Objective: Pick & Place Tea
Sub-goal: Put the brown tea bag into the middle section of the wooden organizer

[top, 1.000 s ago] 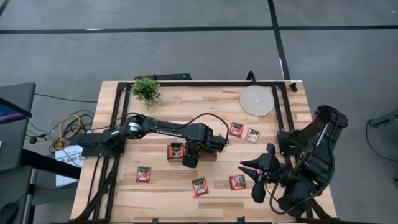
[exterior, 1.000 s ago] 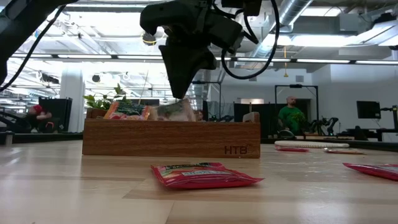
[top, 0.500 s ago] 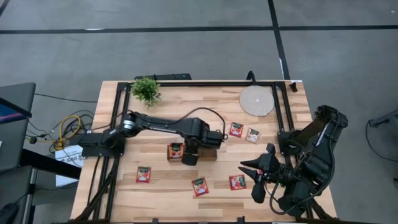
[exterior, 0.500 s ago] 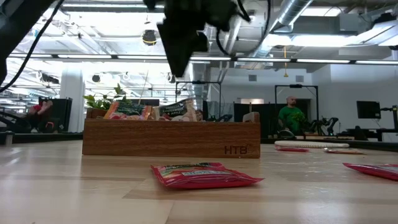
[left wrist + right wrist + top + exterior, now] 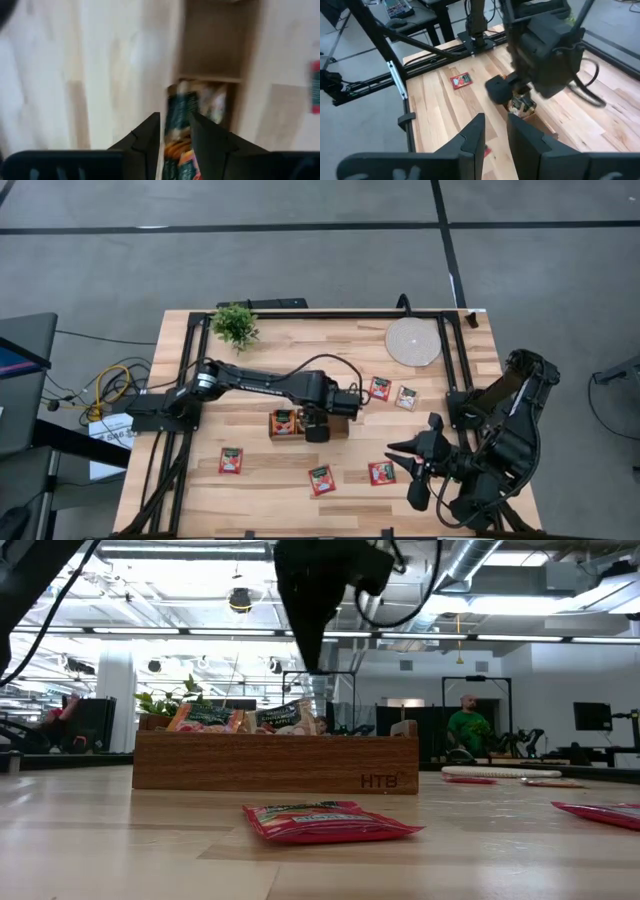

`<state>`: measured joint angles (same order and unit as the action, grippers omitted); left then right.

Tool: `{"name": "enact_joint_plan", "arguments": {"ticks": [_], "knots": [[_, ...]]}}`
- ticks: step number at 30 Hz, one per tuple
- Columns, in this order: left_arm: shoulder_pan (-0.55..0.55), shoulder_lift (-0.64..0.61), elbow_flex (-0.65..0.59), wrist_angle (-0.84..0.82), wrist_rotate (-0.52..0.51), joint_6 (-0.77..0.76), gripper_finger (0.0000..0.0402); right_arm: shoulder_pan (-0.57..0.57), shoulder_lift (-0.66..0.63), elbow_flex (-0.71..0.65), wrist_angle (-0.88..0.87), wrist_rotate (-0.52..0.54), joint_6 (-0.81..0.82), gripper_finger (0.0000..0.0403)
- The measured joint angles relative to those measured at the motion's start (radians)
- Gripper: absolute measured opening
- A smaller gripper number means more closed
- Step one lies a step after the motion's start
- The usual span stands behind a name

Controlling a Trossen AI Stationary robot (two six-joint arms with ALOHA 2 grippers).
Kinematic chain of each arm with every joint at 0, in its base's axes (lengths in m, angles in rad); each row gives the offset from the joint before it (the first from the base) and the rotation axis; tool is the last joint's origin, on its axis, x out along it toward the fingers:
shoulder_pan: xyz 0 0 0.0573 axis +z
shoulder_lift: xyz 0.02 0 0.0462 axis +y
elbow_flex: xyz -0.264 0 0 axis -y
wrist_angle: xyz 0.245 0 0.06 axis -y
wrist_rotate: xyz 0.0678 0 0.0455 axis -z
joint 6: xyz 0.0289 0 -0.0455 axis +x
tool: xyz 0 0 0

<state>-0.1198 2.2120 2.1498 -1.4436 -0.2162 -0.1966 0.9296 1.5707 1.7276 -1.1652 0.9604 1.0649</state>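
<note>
From where I sit the job looks partly done. Several tea sachets (image 5: 245, 718) already stand packed in the left end and middle compartments of the wooden tray (image 5: 335, 429), and in the left wrist view the compartment next to them is bare. Five more sachets lie flat on the table (image 5: 270, 480): one (image 5: 231, 460) toward the left arm's side, one (image 5: 321, 479) in front of the tray, and two (image 5: 379, 388) beyond it toward the round cork mat (image 5: 412, 341), with the fifth just beside the right arm. So I judge most of the loose ones are yet to be moved.

The left gripper (image 5: 174, 131) hangs above the tray, over the filled compartments, its fingers a narrow gap apart with nothing between them (the sachets seen through the gap are down in the tray). The right gripper (image 5: 494, 131) waits near the table's right front corner, fingers also slightly parted and empty.

What I cannot settle: the left arm covers the tray's middle from above, so I cannot tell how many sachets the middle compartment holds. The left wrist view is smeared, so the print on the sachets is unreadable. From table height the tray wall hides how deep the stack sits, and only the nearest flat sachet (image 5: 328, 821) shows well.
</note>
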Motion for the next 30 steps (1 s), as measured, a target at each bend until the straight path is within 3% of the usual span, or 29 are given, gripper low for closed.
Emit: {"name": "enact_joint_plan", "arguments": {"ticks": [10, 17, 30], "knots": [[-0.009, 0.025, -0.014, -0.002, 0.070, -0.111, 0.0099, 0.007, 0.000, 0.000, 0.000, -0.020, -0.002, 0.0072], [-0.011, 0.028, -0.078, 0.000, 0.063, -0.142, 0.0099, 0.014, 0.000, 0.000, 0.000, -0.020, -0.003, 0.0072], [-0.040, 0.028, -0.087, 0.052, 0.087, -0.182, 0.0099, 0.012, 0.000, 0.000, 0.000, -0.020, -0.027, 0.0072]]}}
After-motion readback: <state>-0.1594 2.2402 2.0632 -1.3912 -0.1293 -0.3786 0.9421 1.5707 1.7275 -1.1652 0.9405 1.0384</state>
